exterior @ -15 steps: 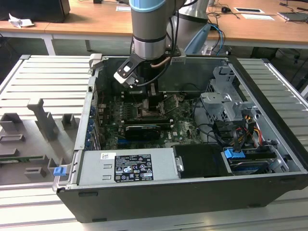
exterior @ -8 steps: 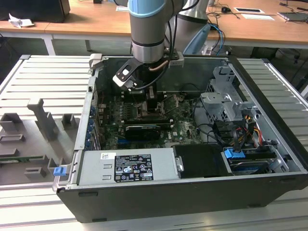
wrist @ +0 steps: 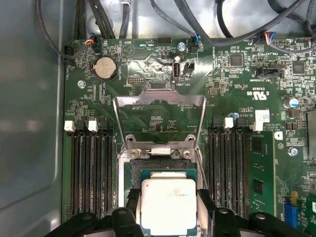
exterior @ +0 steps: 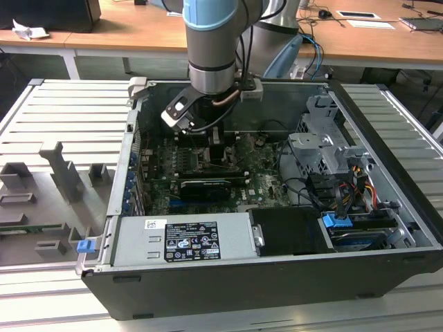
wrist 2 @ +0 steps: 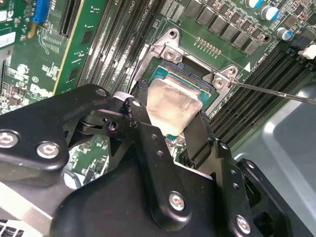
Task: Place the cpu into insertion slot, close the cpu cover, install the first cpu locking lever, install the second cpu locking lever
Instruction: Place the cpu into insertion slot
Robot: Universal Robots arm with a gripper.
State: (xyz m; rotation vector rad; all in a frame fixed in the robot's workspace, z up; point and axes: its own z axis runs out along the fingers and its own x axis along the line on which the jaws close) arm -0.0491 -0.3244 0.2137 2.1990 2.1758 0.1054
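The gripper (wrist 2: 170, 112) has its two black fingers clamped on opposite sides of the cpu (wrist: 168, 203), which is just over the insertion slot (wrist: 163, 164), and the cpu cover (wrist: 158, 100) stands swung open.

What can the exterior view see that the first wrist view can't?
Exterior view: the whole black computer case, the robot arm reaching into it, the grey power box and wooden desks behind. First wrist view: the silver chip held in the gripper over its socket, the metal cover standing open, a round battery. Both: the green circuit board.
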